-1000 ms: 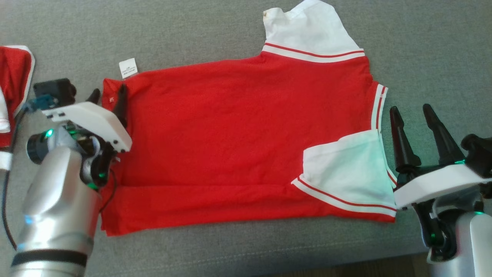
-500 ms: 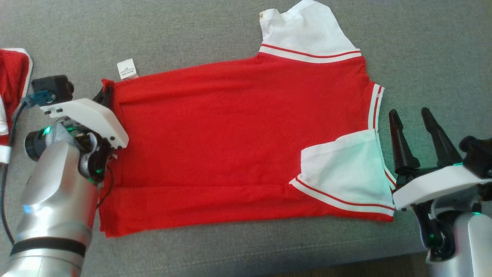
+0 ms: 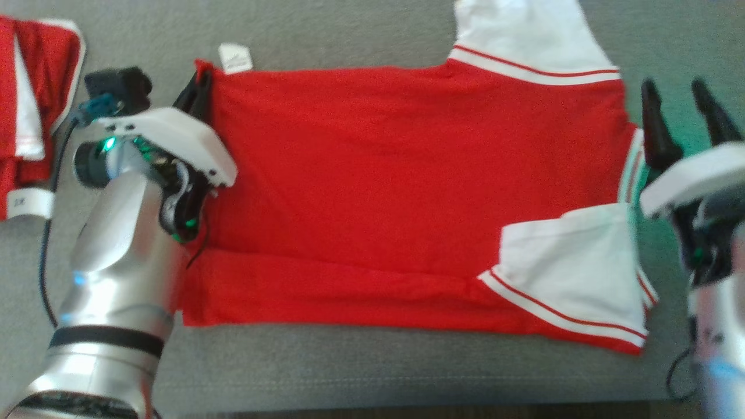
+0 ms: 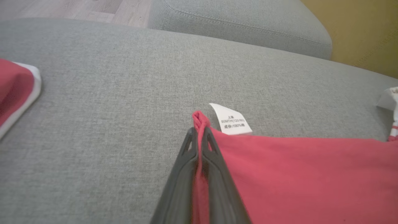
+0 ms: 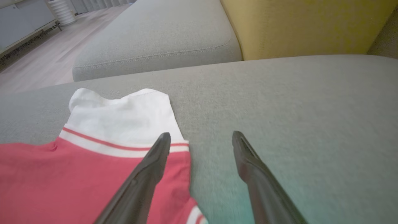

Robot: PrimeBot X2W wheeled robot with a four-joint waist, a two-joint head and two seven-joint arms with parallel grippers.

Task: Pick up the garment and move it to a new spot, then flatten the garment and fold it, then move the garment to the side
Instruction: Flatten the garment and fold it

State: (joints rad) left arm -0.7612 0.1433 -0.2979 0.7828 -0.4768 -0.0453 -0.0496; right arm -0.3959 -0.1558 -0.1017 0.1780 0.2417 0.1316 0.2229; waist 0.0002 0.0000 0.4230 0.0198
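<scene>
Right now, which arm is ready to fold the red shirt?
Probably left. The left gripper is shut on a corner of the red shirt by the white tag; the right gripper hangs open beside it, holding nothing.

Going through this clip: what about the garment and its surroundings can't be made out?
- Far white sleeve of the garment: head view, cut off by top edge.
- Label print: head view, too small and blurred.
- Other red clothing: head view, cut by the left edge.
- Its left hem: head view, partly behind the left gripper.

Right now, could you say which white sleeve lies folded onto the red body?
The near sleeve, lower right in the head view; the far sleeve lies out on the cushion.
</scene>
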